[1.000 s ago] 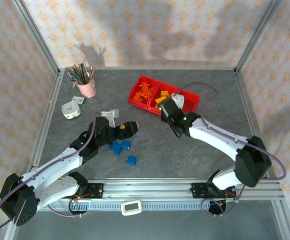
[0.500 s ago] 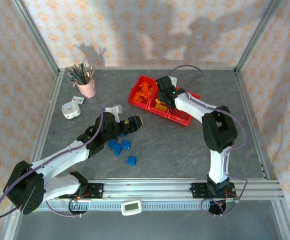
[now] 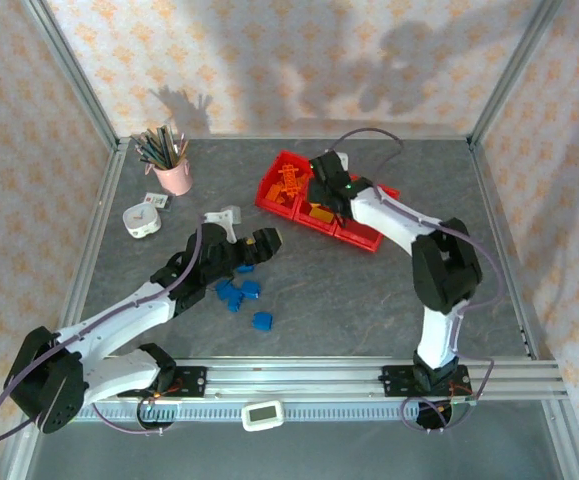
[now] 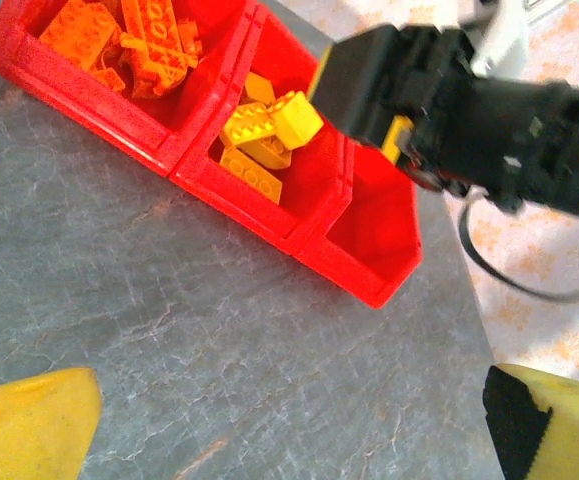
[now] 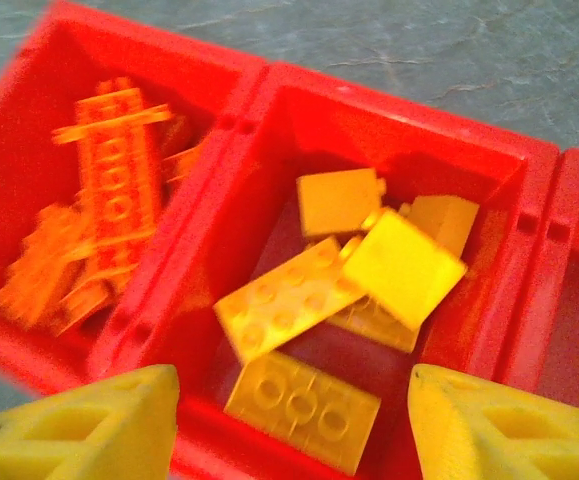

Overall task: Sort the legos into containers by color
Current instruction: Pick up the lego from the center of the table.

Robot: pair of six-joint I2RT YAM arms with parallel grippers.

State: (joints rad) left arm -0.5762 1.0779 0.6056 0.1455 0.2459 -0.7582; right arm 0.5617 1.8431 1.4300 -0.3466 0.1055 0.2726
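While its yellow fingers stand wide apart with nothing between them, the right gripper [image 5: 289,400] hangs over the middle compartment of a row of three joined bright red plastic bins [image 5: 399,110], set at the far centre of the grey stone-patterned table [image 3: 369,300]. That middle compartment holds yellow rectangular plastic bricks [image 5: 289,300] in a loose heap. One of them appears to be tipped up on the rest, though the wrist picture is soft. The left compartment holds deeper orange plastic bricks [image 5: 109,190], some of them ladder-like. Nearer and to the left, the left gripper [image 4: 289,430] is held over the table, pointed toward the bins, its fingers likewise well apart and gripping nothing. Loose on the table just near of that gripper lie blue squarish plastic bricks [image 3: 234,293], one of them a little apart to the near right. A pink plastic cup of pencils [image 3: 176,178] stands at the far left.
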